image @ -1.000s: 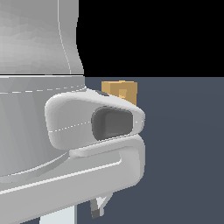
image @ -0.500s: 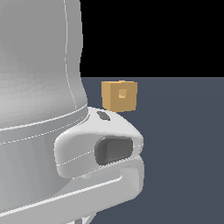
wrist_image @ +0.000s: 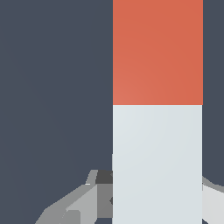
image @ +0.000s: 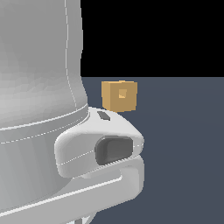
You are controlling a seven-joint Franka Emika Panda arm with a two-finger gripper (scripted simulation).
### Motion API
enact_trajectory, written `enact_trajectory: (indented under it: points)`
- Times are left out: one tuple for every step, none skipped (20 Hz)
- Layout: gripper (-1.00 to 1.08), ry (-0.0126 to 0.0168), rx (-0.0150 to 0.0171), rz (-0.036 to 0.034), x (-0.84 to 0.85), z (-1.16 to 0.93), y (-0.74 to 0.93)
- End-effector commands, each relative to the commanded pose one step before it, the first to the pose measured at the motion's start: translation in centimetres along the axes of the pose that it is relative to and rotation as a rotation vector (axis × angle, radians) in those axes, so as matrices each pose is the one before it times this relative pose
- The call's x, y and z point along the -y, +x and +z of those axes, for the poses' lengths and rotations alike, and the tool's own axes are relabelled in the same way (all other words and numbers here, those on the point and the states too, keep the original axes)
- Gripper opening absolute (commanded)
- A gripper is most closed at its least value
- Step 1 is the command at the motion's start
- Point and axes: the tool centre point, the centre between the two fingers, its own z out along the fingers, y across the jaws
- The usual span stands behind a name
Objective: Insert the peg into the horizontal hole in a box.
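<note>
In the wrist view the grey-white gripper (wrist_image: pixel 157 197) has a finger showing on either side of the long square-section peg (wrist_image: pixel 157 131), whose white stretch runs between them. The fingers look closed against the bar, so my judgement is that it is gripping the peg on the white part, though the contact faces themselves are hidden behind the bar. The peg's long axis runs straight away from the fingers, with the red-orange end the farther one. Behind it there is only the plain dark blue-grey surface (wrist_image: pixel 52 87); neither box nor hole appears in this view.

In the exterior view the bulky pale grey arm (image: pixel 39 109) fills the exterior view's left and hides the peg completely, but not the gripper's hand. The small tan-orange cube of a box (image: pixel 119 96) sits on the surface just past the arm's outline, its small square hole (image: pixel 123 92) facing roughly toward that camera.

The coming move turns on lining the peg's axis with that hole; how far off it lies cannot be told here.
</note>
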Motion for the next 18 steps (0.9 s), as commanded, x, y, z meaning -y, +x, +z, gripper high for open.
enact_trajectory:
  points:
    - [-1.00, -0.00047, -0.00030, -0.00097, -0.234, -0.057, 0.260]
    - [-1.00, 0.00000, 0.00000, 0.00000, -0.175, -0.055, 0.198]
    - [-1.00, 0.00005, 0.00010, -0.00084, -0.257, -0.072, 0.294]
    - [-1.00, 0.00001, 0.00002, -0.00049, -0.294, -0.087, 0.334]
    - [-1.00, 0.00001, 0.00002, -0.00069, -0.352, -0.103, 0.400]
    - [-1.00, 0.00000, 0.00000, 0.00000, -0.377, -0.119, 0.424]
    - [-1.00, 0.00002, 0.00003, -0.00109, -0.467, -0.135, 0.532]
    - [-1.00, 0.00002, 0.00003, -0.00085, -0.510, -0.151, 0.577]
    - [-1.00, 0.00002, 0.00003, -0.00085, -0.561, -0.168, 0.634]
    - [-1.00, 0.00002, 0.00003, -0.00098, -0.618, -0.184, 0.698]
    - [-1.00, 0.00002, 0.00003, -0.00098, -0.671, -0.201, 0.756]
    - [-1.00, 0.00002, 0.00004, -0.00109, -0.729, -0.218, 0.820]
    - [-1.00, 0.00002, 0.00004, -0.00120, -0.782, -0.233, 0.878]
    - [-1.00, 0.00002, 0.00004, -0.00129, -0.820, -0.244, 0.918]
    - [-1.00, 0.00002, 0.00004, -0.00120, -0.840, -0.251, 0.936]
    - [-1.00, 0.00002, 0.00004, -0.00129, -0.859, -0.256, 0.956]
    - [-1.00, 0.00002, 0.00004, -0.00129, -0.870, -0.259, 0.965]
    - [-1.00, 0.00001, 0.00004, -0.00129, -0.878, -0.261, 0.971]
